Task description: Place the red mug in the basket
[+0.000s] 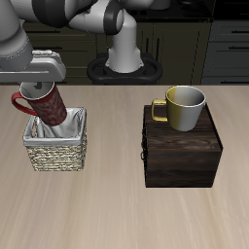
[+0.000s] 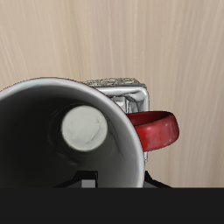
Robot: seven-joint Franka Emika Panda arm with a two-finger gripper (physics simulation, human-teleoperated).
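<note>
in the exterior view the red mug [image 1: 46, 105] hangs tilted at the frame's left, its lower end down inside the basket [image 1: 56, 151], with the arm over it; the gripper [image 1: 41, 89] sits at the mug's rim, its fingers mostly hidden, so it probably clamps the rim, though i cannot tell how wide it stands. the wrist view instead looks straight into the mug [image 2: 74, 131]: a smooth pale grey inside with a round pale floor, a glossy red loop handle [image 2: 156, 131], and a bit of woven basket rim [image 2: 118, 87] behind. the basket is square tan wicker with a grey-white lining. right of centre, a yellow and silver mug [image 1: 185, 107] stands on a dark wooden box [image 1: 181, 151].
</note>
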